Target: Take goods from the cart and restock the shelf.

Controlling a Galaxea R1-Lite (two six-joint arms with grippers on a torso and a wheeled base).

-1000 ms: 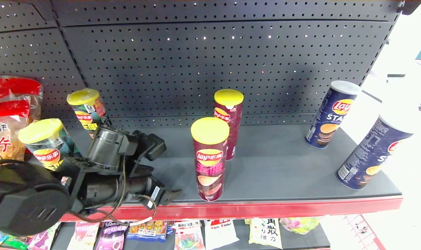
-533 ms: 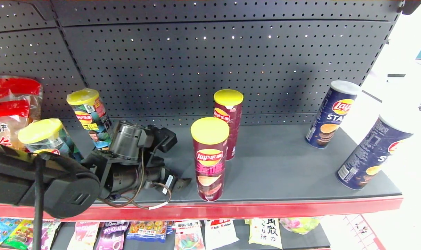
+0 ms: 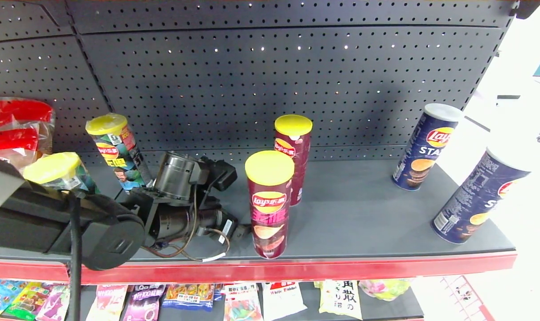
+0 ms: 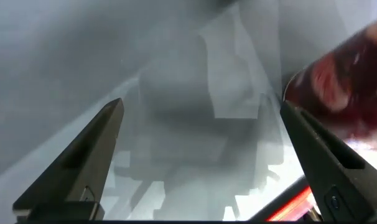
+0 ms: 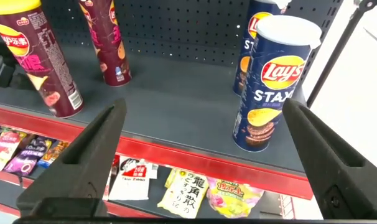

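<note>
On the dark shelf [image 3: 350, 214] my left gripper [image 3: 240, 231] lies low, just left of the front maroon chip can [image 3: 269, 205] with a yellow lid. In the left wrist view this gripper [image 4: 201, 107] is open over bare shelf, and the maroon can [image 4: 344, 87] sits just outside one finger. A second maroon can [image 3: 292, 156] stands behind the first. My right gripper [image 5: 205, 106] is open and holds nothing, in front of the shelf edge, facing the maroon cans [image 5: 39, 62] and a blue can [image 5: 272, 87].
Two blue cans [image 3: 426, 147] [image 3: 479, 200] stand at the shelf's right end. Two dark cans with yellow lids [image 3: 114, 151] [image 3: 58, 176] and red snack bags [image 3: 11, 129] stand at the left. Snack packets [image 3: 252, 298] lie on the lower shelf under the red edge [image 3: 341, 267].
My left arm has slid right along the shelf, bringing its gripper up beside the front maroon can. The cans have not moved.
</note>
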